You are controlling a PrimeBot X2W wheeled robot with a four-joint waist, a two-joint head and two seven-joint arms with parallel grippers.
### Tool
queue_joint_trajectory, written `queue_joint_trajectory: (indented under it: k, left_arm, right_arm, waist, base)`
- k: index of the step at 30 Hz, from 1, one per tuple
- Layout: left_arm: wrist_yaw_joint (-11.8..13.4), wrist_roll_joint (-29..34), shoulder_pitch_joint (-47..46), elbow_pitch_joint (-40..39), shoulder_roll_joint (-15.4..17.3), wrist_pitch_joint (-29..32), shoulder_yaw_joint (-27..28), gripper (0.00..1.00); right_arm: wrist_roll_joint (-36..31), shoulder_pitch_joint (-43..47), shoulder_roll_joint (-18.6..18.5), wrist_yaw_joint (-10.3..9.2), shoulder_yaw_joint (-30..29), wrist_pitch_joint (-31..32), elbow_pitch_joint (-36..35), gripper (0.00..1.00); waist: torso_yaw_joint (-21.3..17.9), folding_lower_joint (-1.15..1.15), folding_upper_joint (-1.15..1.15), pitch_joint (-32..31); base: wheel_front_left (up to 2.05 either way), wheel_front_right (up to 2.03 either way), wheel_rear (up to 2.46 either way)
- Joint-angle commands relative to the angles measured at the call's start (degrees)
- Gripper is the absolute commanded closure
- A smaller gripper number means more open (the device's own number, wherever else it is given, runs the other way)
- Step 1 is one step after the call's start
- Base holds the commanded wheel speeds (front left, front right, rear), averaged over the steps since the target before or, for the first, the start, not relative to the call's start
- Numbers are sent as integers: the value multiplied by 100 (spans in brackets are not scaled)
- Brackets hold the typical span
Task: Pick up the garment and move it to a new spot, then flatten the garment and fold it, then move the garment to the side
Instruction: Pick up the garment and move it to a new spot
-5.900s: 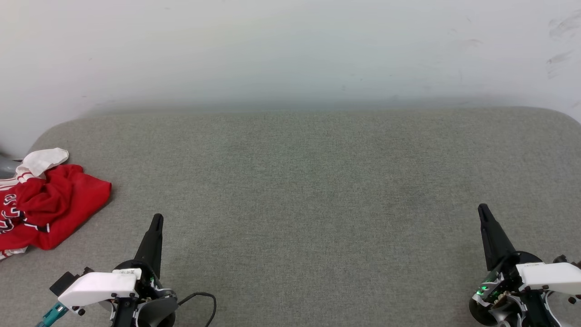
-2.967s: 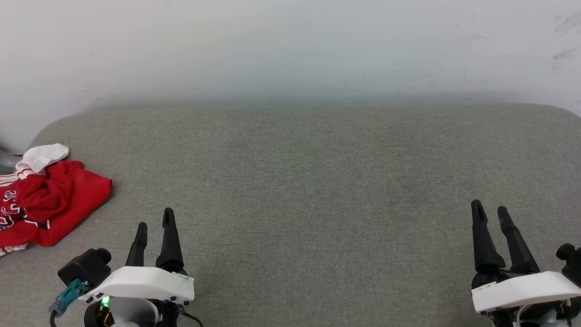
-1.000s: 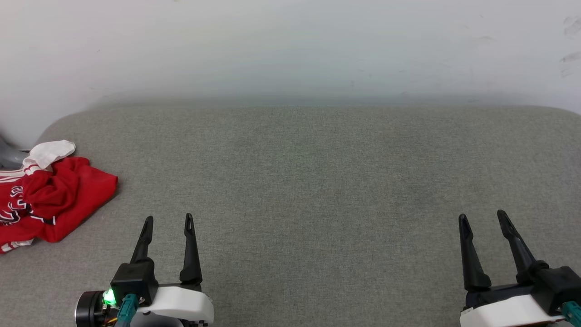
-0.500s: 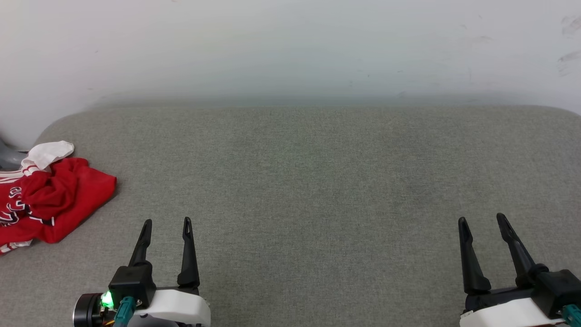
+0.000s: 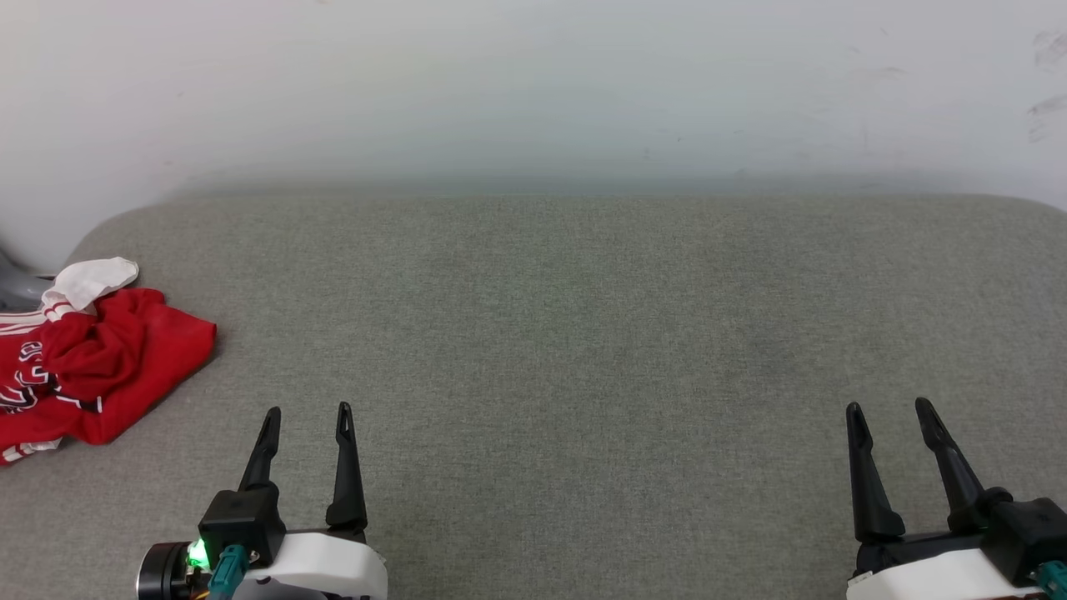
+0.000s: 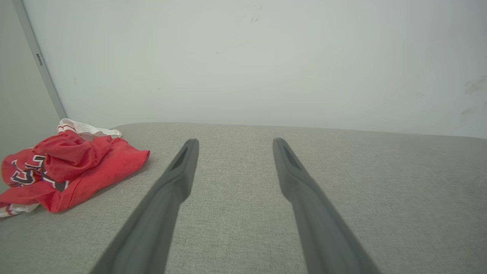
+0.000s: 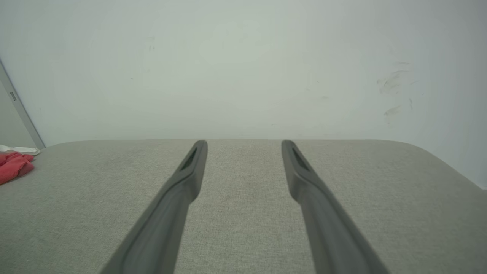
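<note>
The garment lies crumpled at the far left edge of the grey cushioned surface: red cloth with a white sleeve on top and black lettering. The left wrist view has the garment at its left, and the right wrist view has the garment at its far left edge. My left gripper hovers open at the lower left, to the right of the garment and apart from it, nothing between its fingers. At the lower right my right gripper is open and holds nothing.
The grey fabric surface spreads wide between and beyond both grippers, with rounded far corners. A pale wall rises right behind it. A grey object pokes in behind the garment at the left edge.
Over the earlier frames both grippers turned from edge-on to fingers side by side and spread open. In the last second they sank slightly toward the bottom edge. The garment has not moved.
</note>
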Motion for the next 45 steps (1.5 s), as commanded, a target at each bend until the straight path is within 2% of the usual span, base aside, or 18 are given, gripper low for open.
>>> queue_joint_trajectory:
  k: [1, 9, 15, 36, 45]
  left_arm:
    - [7, -21, 40, 11, -5, -16, -2, 0]
    - [7, -34, 22, 51, -5, -16, 8, 0]
    - [43, -76, -58, 99, -5, -16, 4, 0]
    - [81, -201, -26, 184, -2, -16, 190, 0]
    - [114, -321, 24, 203, -3, -16, 259, 0]
  right_arm:
    - [0, 38, 5, -2, -1, -12, 18, 0]
    - [43, 53, 5, -2, -5, -12, 57, 0]
    - [36, 105, 5, -2, 25, -12, 70, 0]
    - [-50, 92, 5, -2, 120, -12, 48, 0]
    - [-126, 111, 6, -2, 190, -12, 57, 0]
  waist:
    - [3, 0, 0, 4]
    - [59, 0, 0, 18]
    - [290, 0, 0, 32]
    - [1955, 0, 0, 143]
    - [2537, 0, 0, 125]
  base:
    - [0, 0, 0]
    - [0, 0, 0]
    - [0, 0, 0]
    - [0, 0, 0]
    - [0, 0, 0]
